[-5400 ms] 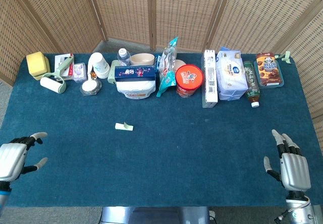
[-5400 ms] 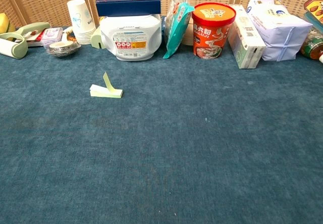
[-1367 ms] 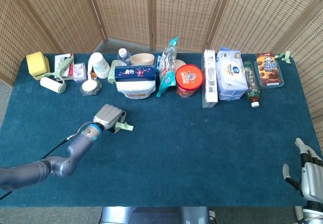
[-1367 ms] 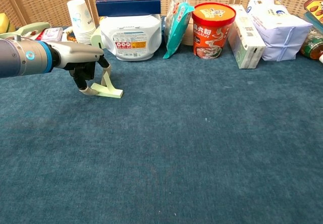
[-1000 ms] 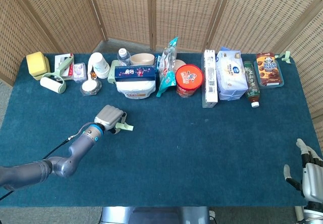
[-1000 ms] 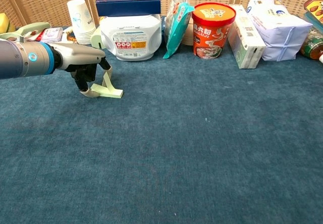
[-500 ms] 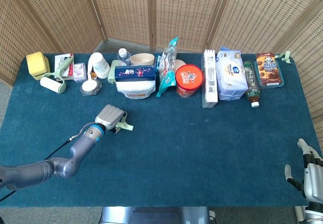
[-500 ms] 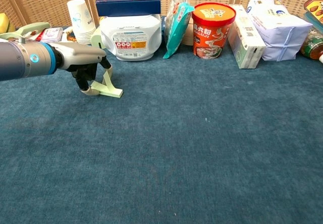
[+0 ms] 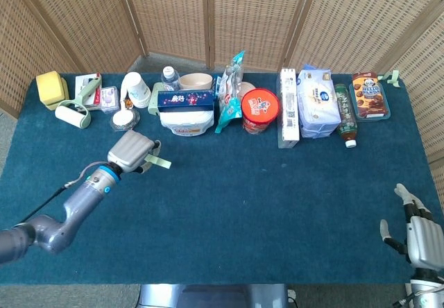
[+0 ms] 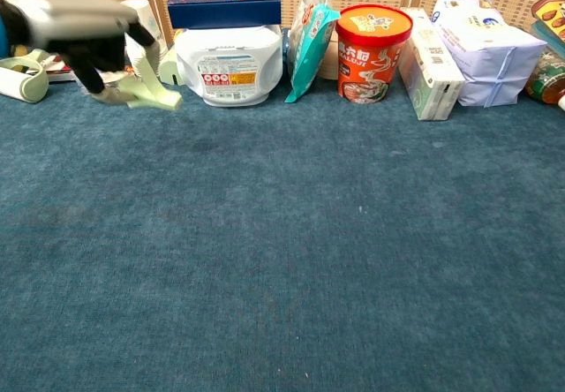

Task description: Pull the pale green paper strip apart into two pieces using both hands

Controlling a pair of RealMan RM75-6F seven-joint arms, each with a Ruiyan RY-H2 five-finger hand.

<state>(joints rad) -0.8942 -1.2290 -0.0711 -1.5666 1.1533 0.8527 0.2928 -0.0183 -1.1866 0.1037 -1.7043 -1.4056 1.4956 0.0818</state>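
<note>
Along the back edge of the table, from left: sponge, lint roller, stacked paper cups, water bottle behind a flat box lying on a wet-wipes pack, snack bag, instant noodle cup, tissue pack, cookie tray. In front of the cups, left hand holding the paper strip, seemingly raised off the cloth, though blurred in the chest view. Near front right corner, right hand, well apart.

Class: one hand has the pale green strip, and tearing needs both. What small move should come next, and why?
Probably bring the right hand in toward the strip. The left hand holds it lifted, while the right hand waits open at the table's front right corner, well apart from it.
</note>
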